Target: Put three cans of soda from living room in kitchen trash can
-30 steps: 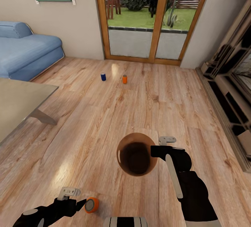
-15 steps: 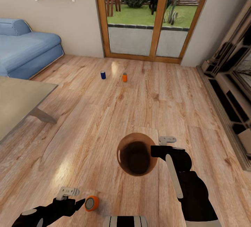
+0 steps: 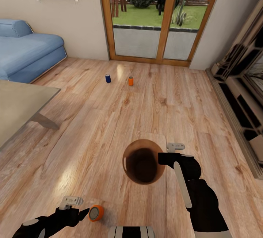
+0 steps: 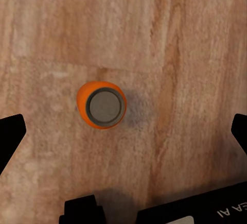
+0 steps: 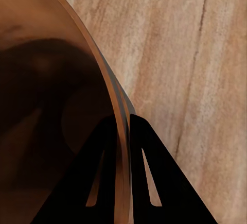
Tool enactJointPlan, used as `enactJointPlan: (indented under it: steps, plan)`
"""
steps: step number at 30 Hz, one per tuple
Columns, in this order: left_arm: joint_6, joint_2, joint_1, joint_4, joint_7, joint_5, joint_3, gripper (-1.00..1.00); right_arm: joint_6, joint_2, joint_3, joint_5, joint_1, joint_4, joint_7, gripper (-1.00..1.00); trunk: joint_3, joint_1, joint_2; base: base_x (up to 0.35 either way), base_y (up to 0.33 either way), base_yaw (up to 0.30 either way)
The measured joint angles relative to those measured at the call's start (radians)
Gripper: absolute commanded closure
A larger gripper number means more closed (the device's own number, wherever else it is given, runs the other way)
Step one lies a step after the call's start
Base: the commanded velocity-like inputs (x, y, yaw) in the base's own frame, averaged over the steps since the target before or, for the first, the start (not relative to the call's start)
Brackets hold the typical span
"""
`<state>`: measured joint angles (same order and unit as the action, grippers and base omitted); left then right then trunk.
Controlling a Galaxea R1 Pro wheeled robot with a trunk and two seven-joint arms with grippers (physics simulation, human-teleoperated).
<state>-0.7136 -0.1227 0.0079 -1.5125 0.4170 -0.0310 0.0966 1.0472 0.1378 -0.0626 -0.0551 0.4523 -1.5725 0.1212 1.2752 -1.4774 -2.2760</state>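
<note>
Three small cylindrical soda cans stand on the warm wood-plank floor (image 3: 109, 121) of the living room. Two are far off near the wood-framed glass doors (image 3: 157, 19): a dark blue can (image 3: 108, 79) and an orange can (image 3: 130, 81), near each other but apart. The third, a nearer orange can with a silvery top (image 3: 96, 214), sits just beside the left claw (image 3: 84, 213); from the left wrist it lies on the bare planks between the two black fingertips (image 4: 11, 131), which are spread wide and touch nothing.

One round tapered bin with a brown, shadowed inside (image 3: 143, 161) is held above the floor by the right claw (image 3: 161, 158). In the right wrist view the two dark fingers (image 5: 103, 177) straddle the bin's thin rim, clamped on it, one inside and one outside.

The blue sofa (image 3: 25, 53) and the low grey desk (image 3: 18, 108) are cut off at the left edge. The dark shelving unit (image 3: 241, 95) is cut off on the right. The bin's bottom is lost in shadow.
</note>
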Motion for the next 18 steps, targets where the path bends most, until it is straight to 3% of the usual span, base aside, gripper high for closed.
enactJointPlan:
  steps: [18]
  plan:
    - [-0.015, 0.008, 0.0, 0.0, 0.002, -0.009, 0.001, -1.0, 0.0, -0.001, 0.001, 0.0, 0.0, -0.001, -0.001, 1.0, 0.0, 0.0, 0.0, 0.0, 0.0, 0.0]
